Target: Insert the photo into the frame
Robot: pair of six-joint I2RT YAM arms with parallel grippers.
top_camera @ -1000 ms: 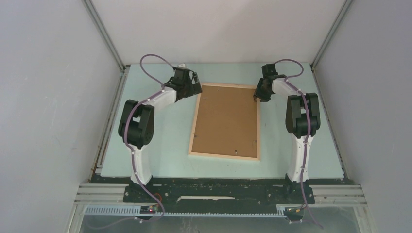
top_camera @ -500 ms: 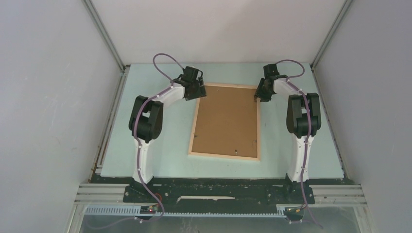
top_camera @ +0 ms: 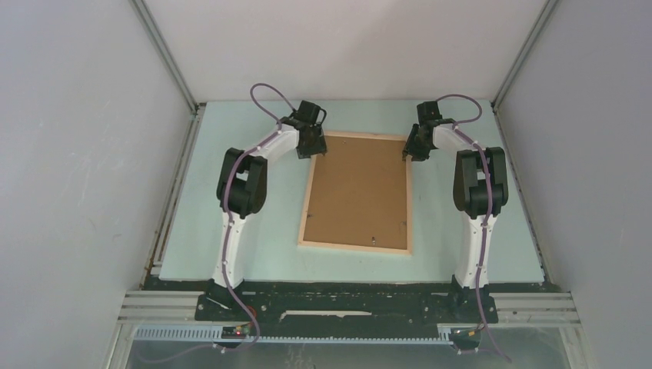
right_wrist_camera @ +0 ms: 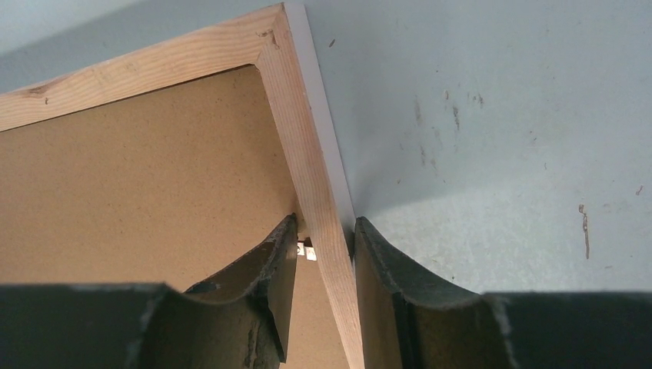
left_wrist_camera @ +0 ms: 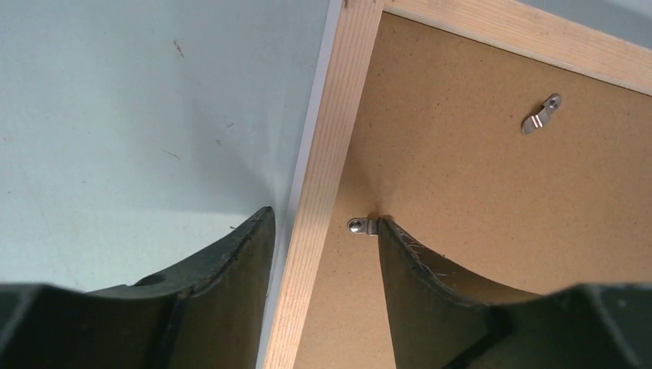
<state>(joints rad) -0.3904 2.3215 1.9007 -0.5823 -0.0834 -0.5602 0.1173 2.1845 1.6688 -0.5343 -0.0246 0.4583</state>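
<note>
On the table [top_camera: 254, 215], the pale wood frame [top_camera: 354, 247] lies flat; brown backing [top_camera: 357, 188] up.

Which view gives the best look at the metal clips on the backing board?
Left wrist: two clips show sharp and close against the board. Right wrist shows one clip, half hidden beside the frame. Top external shows only tiny specks near the board's near edge.
</note>
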